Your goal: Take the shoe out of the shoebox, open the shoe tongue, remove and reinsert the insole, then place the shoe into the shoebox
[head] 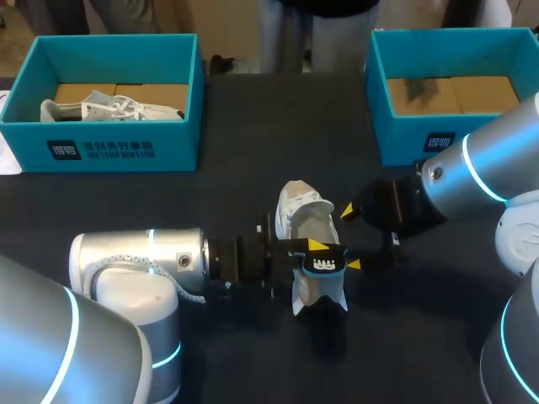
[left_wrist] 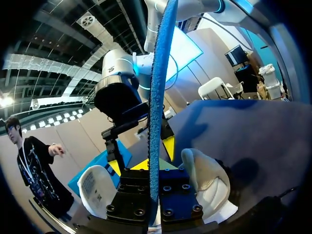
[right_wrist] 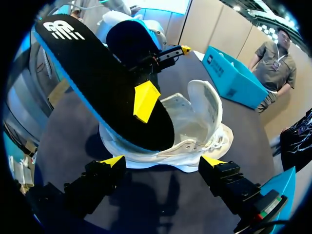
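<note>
A white shoe [head: 307,223] lies on the dark table [head: 253,151] with its tongue folded open. My left gripper [head: 320,255] is shut on a black insole [head: 324,265] with a blue edge, held tilted over the shoe's heel. The left wrist view shows this insole [left_wrist: 157,97] edge-on, pinched between the fingers, with the shoe [left_wrist: 209,180] below. From the right wrist view, the insole [right_wrist: 97,83] slants up out of the shoe [right_wrist: 200,122]. My right gripper [head: 350,236] stands open beside the shoe; its fingertips [right_wrist: 112,162] straddle the shoe's side without touching it.
A teal shoebox [head: 126,147] at the back left holds another white shoe [head: 109,108]. A second teal shoebox [head: 404,139] at the back right shows only its cardboard floor. Bare table lies between the boxes and in front of the shoe.
</note>
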`<act>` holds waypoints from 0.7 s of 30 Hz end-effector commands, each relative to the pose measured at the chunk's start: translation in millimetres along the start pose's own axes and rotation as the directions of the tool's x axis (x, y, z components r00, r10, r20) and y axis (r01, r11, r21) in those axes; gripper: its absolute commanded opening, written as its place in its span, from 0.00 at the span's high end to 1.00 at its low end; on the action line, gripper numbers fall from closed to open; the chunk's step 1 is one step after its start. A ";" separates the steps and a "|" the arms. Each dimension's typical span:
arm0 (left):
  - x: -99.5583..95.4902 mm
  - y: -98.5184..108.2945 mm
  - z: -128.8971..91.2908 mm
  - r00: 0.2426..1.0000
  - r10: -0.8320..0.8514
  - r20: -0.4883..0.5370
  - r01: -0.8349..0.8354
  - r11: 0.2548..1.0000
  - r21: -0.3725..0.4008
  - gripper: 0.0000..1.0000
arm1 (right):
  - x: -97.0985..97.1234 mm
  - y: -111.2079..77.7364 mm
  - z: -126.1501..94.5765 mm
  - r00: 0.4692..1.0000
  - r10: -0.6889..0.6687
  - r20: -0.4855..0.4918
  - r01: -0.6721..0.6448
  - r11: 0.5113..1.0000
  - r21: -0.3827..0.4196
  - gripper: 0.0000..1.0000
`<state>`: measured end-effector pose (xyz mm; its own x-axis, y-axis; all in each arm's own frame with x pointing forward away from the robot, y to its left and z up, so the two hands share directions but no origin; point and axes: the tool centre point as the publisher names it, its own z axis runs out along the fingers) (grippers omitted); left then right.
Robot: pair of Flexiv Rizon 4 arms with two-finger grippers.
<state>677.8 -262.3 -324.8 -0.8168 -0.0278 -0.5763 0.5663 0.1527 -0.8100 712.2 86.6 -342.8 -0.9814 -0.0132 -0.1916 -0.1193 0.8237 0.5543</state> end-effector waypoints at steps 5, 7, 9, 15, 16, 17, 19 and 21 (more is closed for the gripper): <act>-5.9 11.0 0.8 1.000 0.012 -0.008 -0.012 1.000 -0.025 1.00 | 0.9 0.5 0.4 1.000 0.000 0.002 0.000 1.000 0.002 0.00; -6.9 13.7 1.6 1.000 0.019 -0.012 -0.019 0.999 -0.029 1.00 | 0.9 0.5 0.4 1.000 0.000 0.002 0.000 1.000 0.002 0.00; -9.2 19.4 3.1 0.999 0.029 -0.024 -0.030 0.999 -0.038 1.00 | 0.9 0.5 0.4 1.000 0.000 0.002 0.000 1.000 0.002 0.00; -13.6 29.9 4.9 0.998 0.041 -0.037 -0.043 0.997 -0.058 1.00 | 0.9 0.5 0.4 1.000 0.000 0.002 0.000 1.000 0.002 0.00; -14.8 32.4 4.7 0.999 0.039 -0.037 -0.042 0.997 -0.061 1.00 | 0.9 0.5 0.4 1.000 0.000 0.002 0.000 1.000 0.002 0.00; -15.8 34.2 4.9 0.999 0.038 -0.036 -0.040 0.997 -0.063 1.00 | 0.9 0.5 0.4 1.000 0.000 0.002 0.000 1.000 0.002 0.00; -15.6 35.4 5.8 0.998 0.040 -0.038 -0.043 0.997 -0.069 1.00 | 0.9 0.5 0.4 1.000 0.000 0.002 0.000 1.000 0.002 0.00; -14.6 41.1 7.0 0.998 0.040 -0.046 -0.044 0.996 -0.077 1.00 | 0.9 0.5 0.4 1.000 0.000 0.002 0.000 1.000 0.002 0.00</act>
<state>708.7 -257.4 -346.6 -0.7956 0.0116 -0.6057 0.5925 0.2230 -0.7741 712.2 86.7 -342.8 -0.9814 -0.0132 -0.1917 -0.1193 0.8237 0.5543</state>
